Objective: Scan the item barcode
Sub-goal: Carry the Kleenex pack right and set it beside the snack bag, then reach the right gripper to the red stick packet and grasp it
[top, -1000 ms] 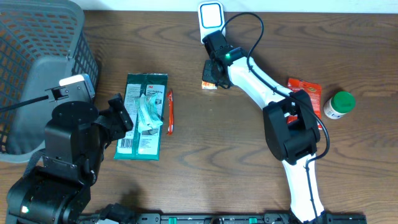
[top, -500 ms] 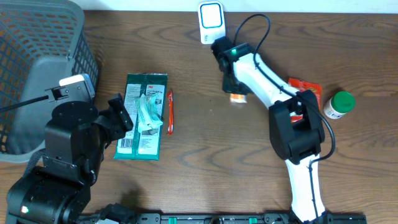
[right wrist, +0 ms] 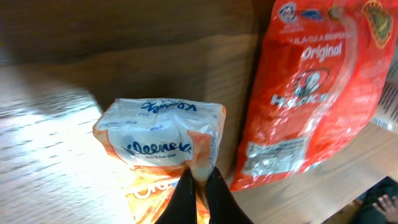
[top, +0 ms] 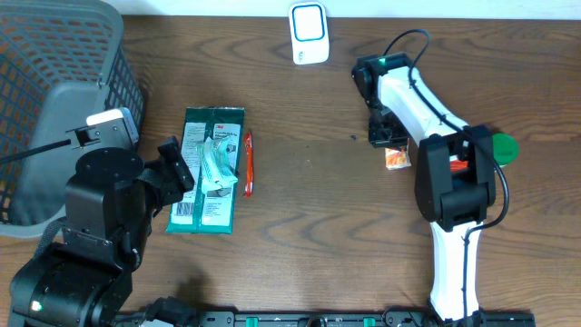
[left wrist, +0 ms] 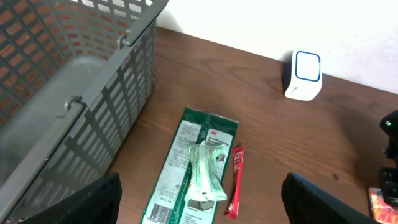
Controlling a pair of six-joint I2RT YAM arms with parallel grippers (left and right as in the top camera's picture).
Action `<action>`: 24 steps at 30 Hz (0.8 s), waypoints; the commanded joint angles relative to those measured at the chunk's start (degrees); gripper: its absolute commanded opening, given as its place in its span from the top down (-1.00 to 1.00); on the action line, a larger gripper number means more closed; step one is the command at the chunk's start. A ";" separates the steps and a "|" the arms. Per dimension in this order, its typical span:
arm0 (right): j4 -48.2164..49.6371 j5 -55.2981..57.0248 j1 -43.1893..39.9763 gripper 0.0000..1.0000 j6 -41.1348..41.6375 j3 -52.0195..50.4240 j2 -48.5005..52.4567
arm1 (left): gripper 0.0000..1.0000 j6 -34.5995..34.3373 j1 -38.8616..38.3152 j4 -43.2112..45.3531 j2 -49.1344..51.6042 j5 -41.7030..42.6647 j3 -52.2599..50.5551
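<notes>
Landmark: white scanner (top: 309, 34), upright at the far edge of the counter (top: 309, 227).
Right claw (right wrist: 199, 186): pinched fully shut on the wrapper edge of the tissue pack (right wrist: 161, 140).
Tissue pack: right of the scanner and nearer the robot, low over the counter; resting or just clear, cannot tell.
Red snack bag (right wrist: 311, 93): just beside the pack, on the side away from the scanner.
Left claw (left wrist: 200, 183): spread wide, holding nothing, well left of the scanner.
Green packet (top: 209, 173): flat, left of the scanner; red stick (top: 247, 163) along its scanner-side edge.
Basket (top: 54, 91): far left of the scanner.
</notes>
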 commanded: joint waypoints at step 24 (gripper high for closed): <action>16.65 -37.13 12.66 -0.48 -4.66 1.95 -17.77 | -0.65 0.55 0.17 -0.04 -0.13 -0.59 0.22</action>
